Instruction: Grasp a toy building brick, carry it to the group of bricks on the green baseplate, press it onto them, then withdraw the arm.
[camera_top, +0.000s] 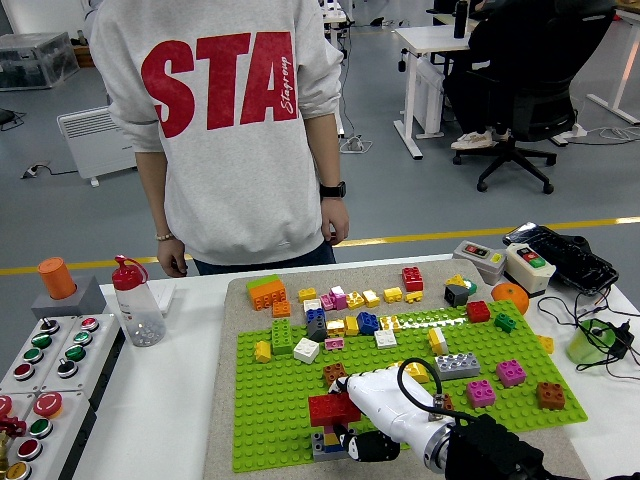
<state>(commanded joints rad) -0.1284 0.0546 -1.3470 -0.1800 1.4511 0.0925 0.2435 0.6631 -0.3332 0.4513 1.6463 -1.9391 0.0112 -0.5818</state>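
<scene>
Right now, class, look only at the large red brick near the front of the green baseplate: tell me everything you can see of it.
The red brick is a wide, glossy plastic block with studs on top, lying level. It sits atop a small stack of grey, blue and yellow bricks near the front edge of the green baseplate. The right hand, white-shelled, presses against its right end, hiding that part; the hand's dark fingers curl beside the stack below.
</scene>
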